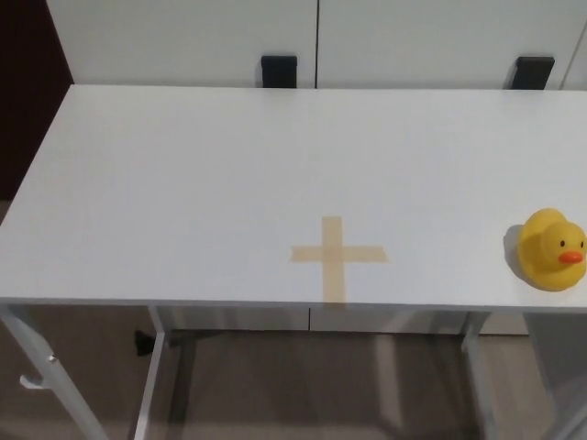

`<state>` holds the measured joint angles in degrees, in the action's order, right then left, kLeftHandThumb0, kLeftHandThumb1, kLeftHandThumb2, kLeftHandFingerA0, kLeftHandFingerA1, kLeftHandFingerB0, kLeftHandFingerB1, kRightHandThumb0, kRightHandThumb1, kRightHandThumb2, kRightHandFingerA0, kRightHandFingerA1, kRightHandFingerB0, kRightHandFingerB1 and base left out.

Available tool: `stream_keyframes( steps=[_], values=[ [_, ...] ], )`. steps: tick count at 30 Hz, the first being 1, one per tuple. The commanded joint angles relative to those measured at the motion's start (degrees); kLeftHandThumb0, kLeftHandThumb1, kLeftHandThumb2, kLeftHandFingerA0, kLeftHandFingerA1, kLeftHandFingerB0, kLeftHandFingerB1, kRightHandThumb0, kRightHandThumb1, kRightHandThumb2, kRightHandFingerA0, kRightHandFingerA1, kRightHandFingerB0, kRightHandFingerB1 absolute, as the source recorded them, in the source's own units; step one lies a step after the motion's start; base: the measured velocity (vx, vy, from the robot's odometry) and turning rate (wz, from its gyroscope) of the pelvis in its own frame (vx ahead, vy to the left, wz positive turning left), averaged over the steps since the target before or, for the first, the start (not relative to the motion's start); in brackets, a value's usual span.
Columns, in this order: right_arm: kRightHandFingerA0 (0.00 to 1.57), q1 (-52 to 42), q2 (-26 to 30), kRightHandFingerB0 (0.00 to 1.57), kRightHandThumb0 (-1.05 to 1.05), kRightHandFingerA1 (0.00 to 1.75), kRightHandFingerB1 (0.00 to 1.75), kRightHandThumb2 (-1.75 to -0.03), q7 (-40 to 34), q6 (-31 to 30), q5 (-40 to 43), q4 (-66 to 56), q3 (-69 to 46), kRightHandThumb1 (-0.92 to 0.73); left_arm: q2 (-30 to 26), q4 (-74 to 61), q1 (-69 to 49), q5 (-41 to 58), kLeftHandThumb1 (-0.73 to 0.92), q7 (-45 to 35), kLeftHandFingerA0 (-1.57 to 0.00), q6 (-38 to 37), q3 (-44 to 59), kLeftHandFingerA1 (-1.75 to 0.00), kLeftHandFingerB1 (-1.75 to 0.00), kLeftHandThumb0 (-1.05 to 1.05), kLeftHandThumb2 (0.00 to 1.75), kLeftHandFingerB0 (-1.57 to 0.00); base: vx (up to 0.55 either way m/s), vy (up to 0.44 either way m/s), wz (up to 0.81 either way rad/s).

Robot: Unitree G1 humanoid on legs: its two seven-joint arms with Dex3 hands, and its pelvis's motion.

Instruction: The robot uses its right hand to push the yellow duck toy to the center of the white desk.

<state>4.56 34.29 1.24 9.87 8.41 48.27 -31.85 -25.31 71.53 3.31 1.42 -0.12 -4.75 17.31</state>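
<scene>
The yellow duck toy (552, 249) is found upright on the white table (183, 183), close to the near edge and at the far right of the view, its orange beak turned toward the right. It is well apart from the tape cross (337, 258), which is laid flat near the front edge and is judged to mark the target spot — the place to which the toy is to be pushed. The open stretch of table between toy and cross is unobstructed, so a straight push toward the left would be expected to serve.

Neither the right hand nor the left hand is in view; the state of the fingers therefore cannot be told. The push is judged not yet begun, since the toy is touched by nothing.

The toy's placement at the robot's right side is consistent with a right-hand approach from outside it. One risk is noted — the rounded body may turn or slide off line if contacted off-centre, and the near edge is close.

Two dark brackets (279, 71) are seen behind the table, against the white wall.
</scene>
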Motion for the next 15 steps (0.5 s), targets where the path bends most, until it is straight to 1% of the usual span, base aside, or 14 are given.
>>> stream_keyframes(
  steps=[1, 4, 6, 7, 8, 9, 11, 12, 13, 15],
  values=[
    [0.4, 3.9, 1.4, 0.32, -0.64, 0.41, 0.31, -0.65, -0.2, -1.3, -3.5, -7.9, 5.3, -0.81, -0.7, 0.1, -0.3, 0.8, 0.6, -0.2, -0.91, -1.2, 0.3, -0.94, -0.98, -0.15, 0.83, -0.91, 0.0, 0.0, 0.0],
    [0.43, 4.9, 1.3, 0.34, -0.65, 0.39, 0.31, -0.65, -0.4, -2.3, -3.9, -9.3, 6.9, -0.81, -0.6, 0.1, -0.1, 1.0, 0.62, -0.1, -0.91, -0.7, 0.5, -0.94, -0.97, -0.16, 0.79, -0.89, 0.0, 0.0, 0.0],
    [0.43, 6.4, 0.5, 0.31, -0.65, 0.38, 0.31, -0.66, 0.6, -3.3, -3.6, -10.7, 8.4, -0.83, -0.6, 0.2, -0.1, 1.2, 0.62, -0.3, -0.91, -0.9, 0.7, -0.93, -0.97, -0.13, 0.82, -0.89, 0.0, 0.0, 0.0],
    [0.41, 8.6, -0.9, 0.3, -0.63, 0.4, 0.32, -0.65, 1.8, -4.0, -2.3, -11.6, 9.3, -0.82, -0.4, 0.4, -0.1, 1.2, 0.57, -0.4, -0.93, -1.1, 0.8, -0.95, -0.98, -0.1, 0.9, -0.92, 0.0, 0.0, 0.0],
    [0.41, 9.2, -1.3, 0.3, -0.63, 0.4, 0.32, -0.65, 2.1, -4.3, -1.8, -11.9, 9.6, -0.82, -0.4, 0.4, -0.1, 1.2, 0.57, -0.4, -0.93, -1.2, 0.8, -0.95, -0.98, -0.1, 0.9, -0.92, 0.0, 0.0, 0.0],
    [0.4, 9.9, -2.0, 0.27, -0.63, 0.4, 0.32, -0.65, 2.3, -5.1, -1.6, -12.9, 10.2, -0.83, -0.4, 0.4, -0.1, 1.3, 0.58, -0.5, -0.92, -1.2, 0.8, -0.95, -0.98, -0.13, 0.86, -0.92, 0.0, 0.0, 0.0],
    [0.4, 10.6, -2.7, 0.27, -0.63, 0.4, 0.32, -0.65, 2.4, -6.3, -1.4, -14.2, 10.9, -0.83, -0.4, 0.2, -0.2, 1.4, 0.58, -0.6, -0.92, -1.2, 0.9, -0.95, -0.98, -0.13, 0.86, -0.92, 0.0, 0.0, 0.0],
    [0.37, 12.1, -4.0, 0.25, -0.62, 0.41, 0.32, -0.65, 2.3, -6.7, -1.7, -14.6, 12.1, -0.85, -0.4, 0.3, -0.1, 1.1, 0.59, -0.3, -0.92, -1.2, 0.6, -0.95, -0.98, -0.13, 0.84, -0.91, 0.0, 0.0, 0.0],
    [0.28, 12.9, -4.8, 0.2, -0.63, 0.51, 0.44, -0.95, 2.0, -6.6, -2.4, -14.4, 13.0, -0.7, -0.4, 0.2, -0.2, 1.0, 0.61, 0.0, -0.91, -1.3, 0.6, -0.94, -0.97, -0.15, 0.82, -0.9, 0.0, 0.0, 0.0],
    [0.27, 14.1, -5.9, 0.18, -0.62, 0.51, 0.45, -0.96, 1.5, -5.9, -3.5, -13.7, 14.5, -0.72, -0.4, 0.2, -0.1, 0.9, 0.62, 0.2, -0.91, -1.2, 0.5, -0.95, -0.98, -0.14, 0.81, -0.89, 0.0, 0.0, 0.0]
  ],
)
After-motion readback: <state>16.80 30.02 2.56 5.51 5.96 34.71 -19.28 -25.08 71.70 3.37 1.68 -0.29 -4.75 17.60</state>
